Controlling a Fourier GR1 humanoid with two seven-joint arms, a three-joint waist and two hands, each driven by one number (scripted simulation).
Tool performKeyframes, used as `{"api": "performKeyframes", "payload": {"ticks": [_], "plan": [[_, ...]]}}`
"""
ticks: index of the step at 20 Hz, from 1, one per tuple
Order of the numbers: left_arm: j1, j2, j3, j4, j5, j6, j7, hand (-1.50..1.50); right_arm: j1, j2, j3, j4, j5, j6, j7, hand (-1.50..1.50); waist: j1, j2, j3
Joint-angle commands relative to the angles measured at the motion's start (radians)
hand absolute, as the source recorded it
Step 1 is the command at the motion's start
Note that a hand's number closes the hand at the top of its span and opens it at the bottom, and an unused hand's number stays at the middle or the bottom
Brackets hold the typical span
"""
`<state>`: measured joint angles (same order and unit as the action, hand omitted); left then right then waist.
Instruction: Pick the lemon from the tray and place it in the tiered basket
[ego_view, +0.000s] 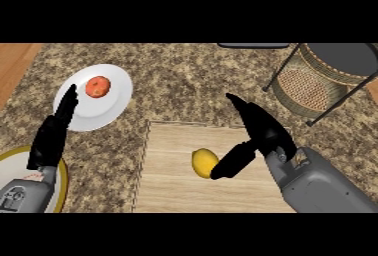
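A yellow lemon (204, 162) lies on the wooden tray (173, 192) near its middle. My right hand (258, 132) hovers just right of the lemon, open, with the thumb reaching down beside the fruit and the fingers pointing up and away. The tiered basket (319, 82), a wire frame with a woven lower tier and a dark upper tier, stands at the upper right. My left hand (53, 132) rests open at the left, fingers straight and pointing up over the edge of a white plate.
A white plate (103, 102) holding a red-orange fruit (97, 86) sits at the upper left. A yellow-rimmed plate (60, 185) shows at the lower left under my left forearm. A dark object (252, 45) lies at the top edge. Speckled counter surrounds the tray.
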<state>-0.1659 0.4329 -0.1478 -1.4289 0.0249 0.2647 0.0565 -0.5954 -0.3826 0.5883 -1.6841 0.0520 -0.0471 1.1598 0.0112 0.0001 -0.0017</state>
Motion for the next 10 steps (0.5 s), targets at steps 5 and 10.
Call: {"api": "performKeyframes", "payload": {"ticks": [5,10], "plan": [[0.032,0.032,0.056,-0.014,0.027,-0.053,-0.026,0.00,-0.035,0.090,0.076,0.023,0.044,0.033,0.262,-1.50,-0.007,-0.005,0.000],[-0.005,-0.017,0.033,-0.006,-0.036,0.000,0.022,0.00,-0.037,0.089,0.046,0.023,0.047,0.069,0.255,-1.50,-0.014,-0.004,0.001]]}}
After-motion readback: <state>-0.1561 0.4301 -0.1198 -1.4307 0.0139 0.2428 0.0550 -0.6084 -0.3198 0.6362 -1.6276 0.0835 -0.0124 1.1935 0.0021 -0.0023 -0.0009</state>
